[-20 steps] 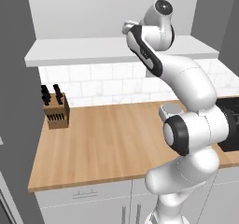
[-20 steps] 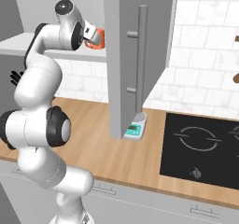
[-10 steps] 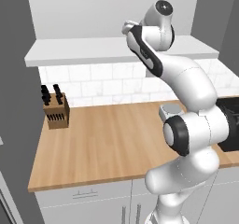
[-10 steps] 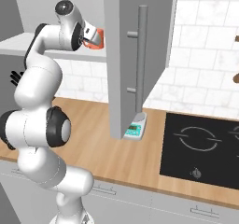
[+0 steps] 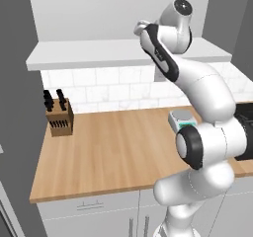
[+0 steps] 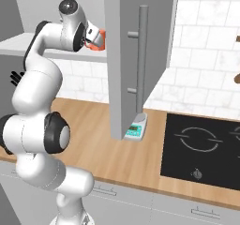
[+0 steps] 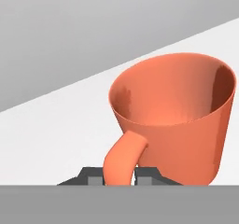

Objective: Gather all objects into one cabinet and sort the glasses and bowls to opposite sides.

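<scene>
With my tool (image 7: 119, 180) pinched on the handle of the salmon-orange cup (image 7: 179, 115), I hold it up at the white shelf (image 7: 51, 139) behind the cabinet door (image 6: 136, 60). Step: placing. Next, probably lower, then release.

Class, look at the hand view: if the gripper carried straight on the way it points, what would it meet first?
The gripper already holds the salmon-orange cup by its handle. Beyond it, probably the cabinet's grey back wall above the white shelf; depth is unclear.
</scene>
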Robot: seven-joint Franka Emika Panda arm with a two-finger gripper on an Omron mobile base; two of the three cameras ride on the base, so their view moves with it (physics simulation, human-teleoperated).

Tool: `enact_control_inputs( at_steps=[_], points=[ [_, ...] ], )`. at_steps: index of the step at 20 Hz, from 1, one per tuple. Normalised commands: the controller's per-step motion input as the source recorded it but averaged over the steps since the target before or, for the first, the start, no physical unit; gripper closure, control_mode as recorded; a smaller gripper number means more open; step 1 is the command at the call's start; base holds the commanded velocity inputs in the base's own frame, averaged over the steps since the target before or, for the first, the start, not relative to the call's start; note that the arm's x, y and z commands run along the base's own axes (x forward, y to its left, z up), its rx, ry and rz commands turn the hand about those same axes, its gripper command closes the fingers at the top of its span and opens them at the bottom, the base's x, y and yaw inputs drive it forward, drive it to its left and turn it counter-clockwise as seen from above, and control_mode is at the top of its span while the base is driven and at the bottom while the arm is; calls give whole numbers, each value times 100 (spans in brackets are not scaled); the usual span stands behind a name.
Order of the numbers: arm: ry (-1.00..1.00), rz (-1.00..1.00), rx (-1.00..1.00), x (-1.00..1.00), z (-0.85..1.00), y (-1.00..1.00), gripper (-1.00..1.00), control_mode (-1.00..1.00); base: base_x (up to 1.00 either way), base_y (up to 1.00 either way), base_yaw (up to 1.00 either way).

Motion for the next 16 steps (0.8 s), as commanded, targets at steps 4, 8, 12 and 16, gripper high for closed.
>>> enact_control_inputs(
  at_steps=[4, 8, 12, 16],
  points=[
    [-5, 0, 0, -27, 0, 0, 100, -100, 0, 0, 0],
    [-14, 0, 0, -64, 12, 0, 100, -100, 0, 0, 0],
    [-18, 4, 0, -80, 38, 0, 100, -100, 0, 0, 0],
    [-7, 10, 2, -95, 13, -5, 100, -100, 0, 0, 0]
  ],
)
